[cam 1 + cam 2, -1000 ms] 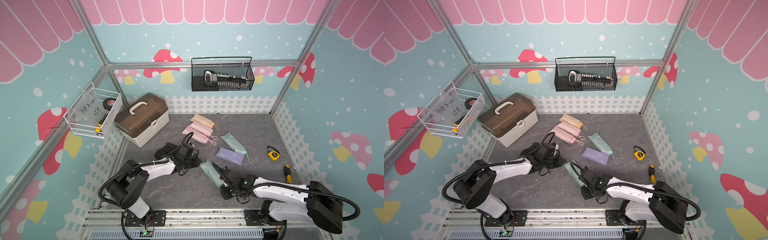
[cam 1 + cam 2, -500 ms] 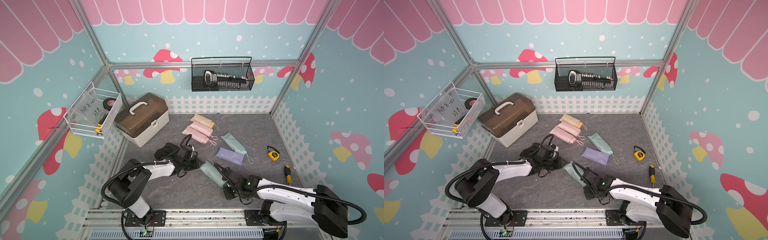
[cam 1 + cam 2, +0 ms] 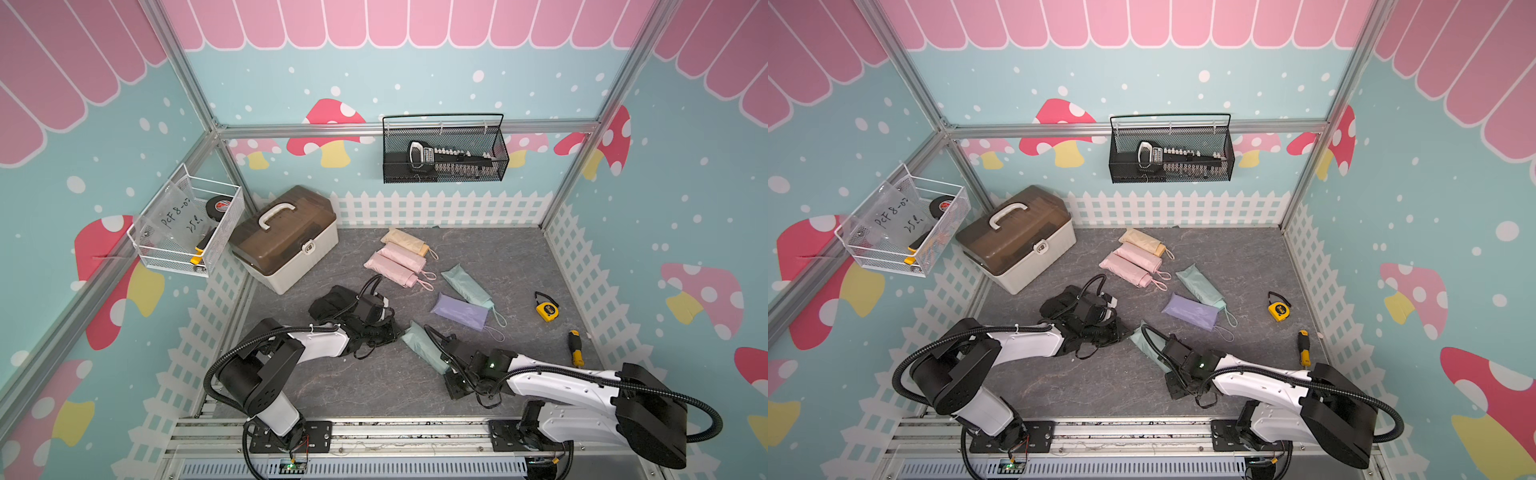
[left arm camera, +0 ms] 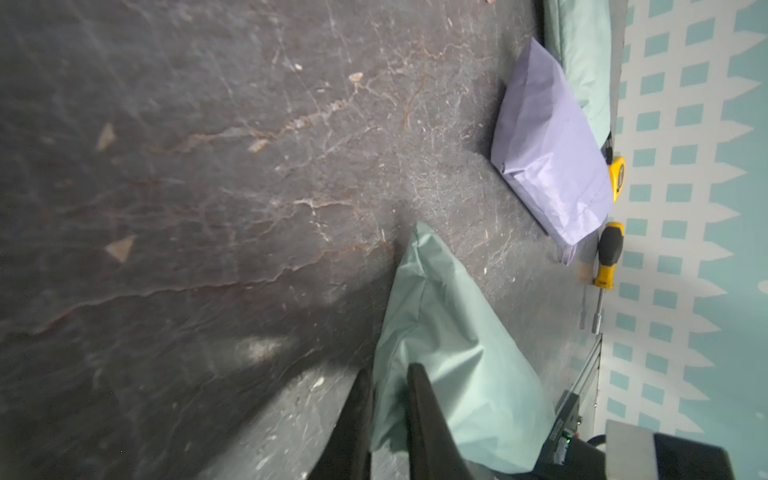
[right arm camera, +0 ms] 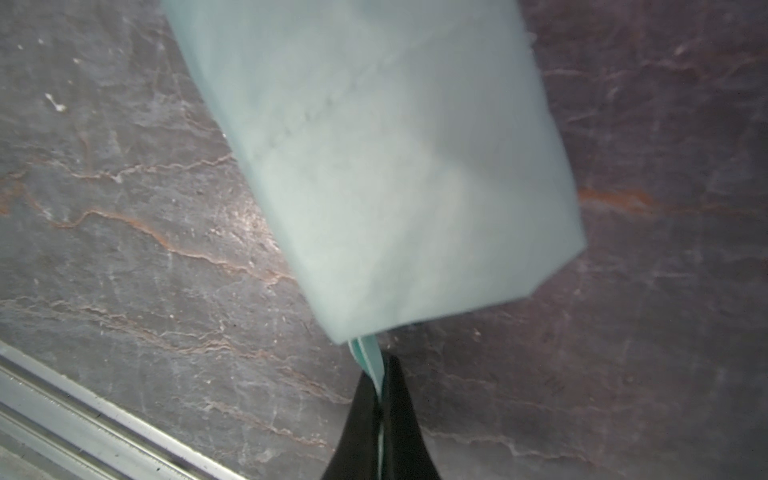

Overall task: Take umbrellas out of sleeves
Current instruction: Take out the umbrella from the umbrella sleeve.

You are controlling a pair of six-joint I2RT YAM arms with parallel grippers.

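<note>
1. We are logging a mint sleeve (image 3: 424,348) lying slantwise on the grey floor (image 3: 374,386), between the two arms.
2. The left gripper (image 3: 395,331) is sitting at its far tip and the right gripper (image 3: 445,365) at its near end; in a top view the jaws are reading too small to judge.
3. Black fabric (image 3: 332,303) is bunching beside the left wrist.
4. Behind, we are counting a cream pack (image 3: 405,242), a pink pack (image 3: 401,257), a second pink pack (image 3: 388,270), a mint pack (image 3: 465,284) and a lilac pack (image 3: 459,311).
5. A tape measure (image 3: 546,311) and a screwdriver (image 3: 574,353) are lying nearer the right fence; a toolbox (image 3: 286,237) is standing back left.
</note>
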